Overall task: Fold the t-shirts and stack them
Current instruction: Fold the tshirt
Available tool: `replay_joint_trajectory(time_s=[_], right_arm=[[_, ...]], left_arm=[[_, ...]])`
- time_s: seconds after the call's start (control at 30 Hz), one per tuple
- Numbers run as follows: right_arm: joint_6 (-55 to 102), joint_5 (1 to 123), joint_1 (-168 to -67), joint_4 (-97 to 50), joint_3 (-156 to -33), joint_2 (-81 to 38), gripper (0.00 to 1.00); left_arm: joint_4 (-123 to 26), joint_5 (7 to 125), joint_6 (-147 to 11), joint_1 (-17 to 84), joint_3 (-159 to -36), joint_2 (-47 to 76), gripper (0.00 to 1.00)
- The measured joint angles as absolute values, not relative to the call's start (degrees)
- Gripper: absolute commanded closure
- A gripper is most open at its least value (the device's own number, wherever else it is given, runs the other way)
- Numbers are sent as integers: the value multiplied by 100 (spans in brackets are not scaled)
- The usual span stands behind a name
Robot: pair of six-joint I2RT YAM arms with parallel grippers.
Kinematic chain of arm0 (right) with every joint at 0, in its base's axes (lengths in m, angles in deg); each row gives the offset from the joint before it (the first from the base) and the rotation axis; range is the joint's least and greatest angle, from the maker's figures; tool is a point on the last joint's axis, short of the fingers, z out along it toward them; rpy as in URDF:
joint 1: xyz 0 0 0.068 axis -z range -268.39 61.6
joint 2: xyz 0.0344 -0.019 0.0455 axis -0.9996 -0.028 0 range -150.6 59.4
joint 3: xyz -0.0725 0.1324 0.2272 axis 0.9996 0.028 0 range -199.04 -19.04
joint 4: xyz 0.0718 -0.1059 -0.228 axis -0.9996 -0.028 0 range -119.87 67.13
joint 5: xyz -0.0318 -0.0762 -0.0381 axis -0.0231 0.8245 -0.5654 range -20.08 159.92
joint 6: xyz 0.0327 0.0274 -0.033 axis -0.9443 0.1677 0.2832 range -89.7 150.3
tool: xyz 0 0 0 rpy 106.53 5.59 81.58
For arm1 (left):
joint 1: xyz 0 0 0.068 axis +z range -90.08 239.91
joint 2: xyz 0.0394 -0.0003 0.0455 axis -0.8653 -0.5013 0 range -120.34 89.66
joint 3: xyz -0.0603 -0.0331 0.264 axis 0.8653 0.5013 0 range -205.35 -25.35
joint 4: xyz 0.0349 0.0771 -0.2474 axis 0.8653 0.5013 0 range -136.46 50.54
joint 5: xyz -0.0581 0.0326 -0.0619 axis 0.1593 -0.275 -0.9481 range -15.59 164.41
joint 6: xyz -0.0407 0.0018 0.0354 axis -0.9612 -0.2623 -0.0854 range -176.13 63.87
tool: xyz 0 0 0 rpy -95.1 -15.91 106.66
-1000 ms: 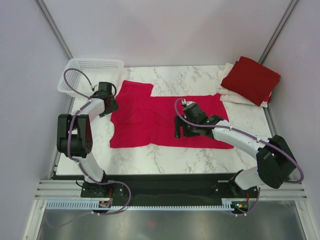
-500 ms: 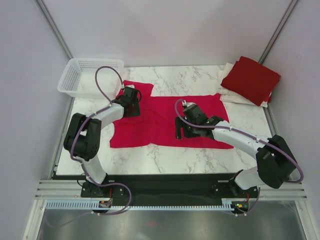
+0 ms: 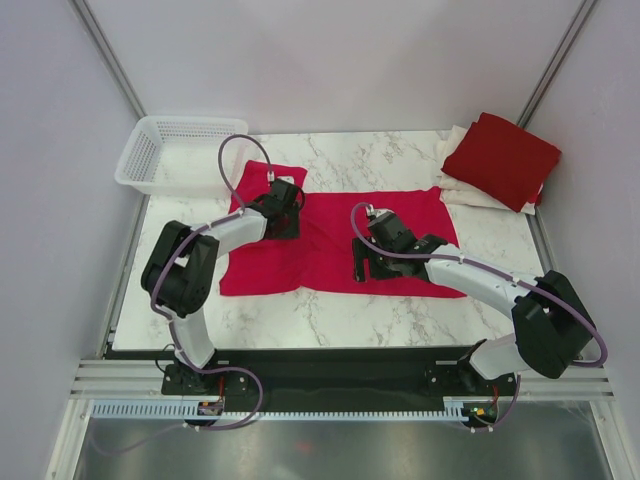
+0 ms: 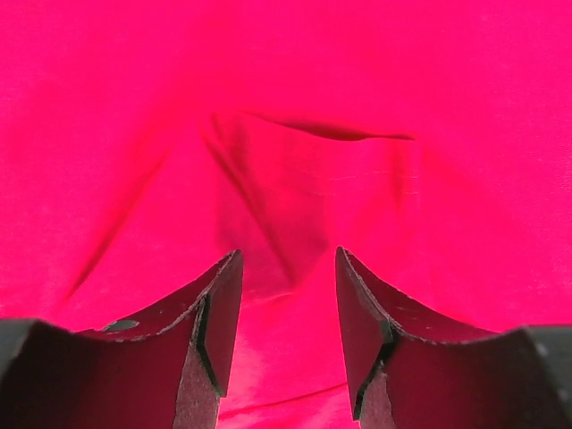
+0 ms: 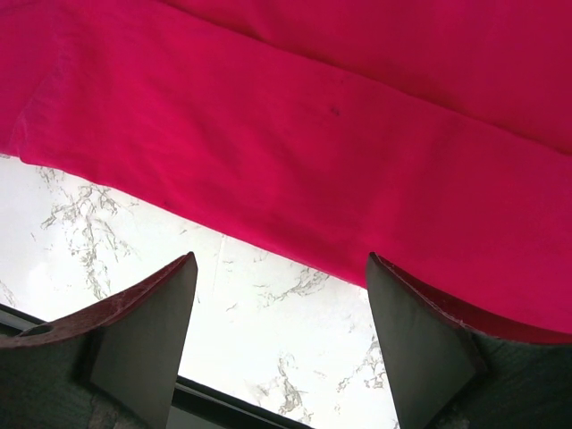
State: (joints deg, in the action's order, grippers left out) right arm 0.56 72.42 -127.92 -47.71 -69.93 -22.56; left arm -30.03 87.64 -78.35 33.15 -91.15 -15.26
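The bright red t-shirt [image 3: 330, 245] lies spread out flat in the middle of the counter [image 3: 330, 310]. A dark red folded shirt [image 3: 500, 158] sits on top of white shirts [image 3: 455, 188] at the far right corner.

The left claw [image 3: 286, 210] is down on the far left part of the shirt. Its fingers are partway apart and I don't think they pinch anything yet. The right claw [image 3: 364, 268] is spread wide over the shirt's near edge and holds nothing.

If the left claw grabs only a tiny bump of cloth, the cloth could slip out, or the fold could come out wrinkly. If the right claw closes too near the front of the counter, it may miss the edge and grab nothing.

The view from above shows the whole shirt and the pile. Only the left wrist view shows a small pucker [image 4: 331, 132] in the cloth. Only the right wrist view shows bare counter between the right claw's fingers.
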Motion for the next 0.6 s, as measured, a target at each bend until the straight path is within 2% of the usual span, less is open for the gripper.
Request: replay_joint_trajectory(time_s=[0.6], right_arm=[[80, 7279, -12792, -4747, -6928, -2306, 16]], left_arm=[[-3021, 9133, -7829, 3306, -9141, -1683, 46]])
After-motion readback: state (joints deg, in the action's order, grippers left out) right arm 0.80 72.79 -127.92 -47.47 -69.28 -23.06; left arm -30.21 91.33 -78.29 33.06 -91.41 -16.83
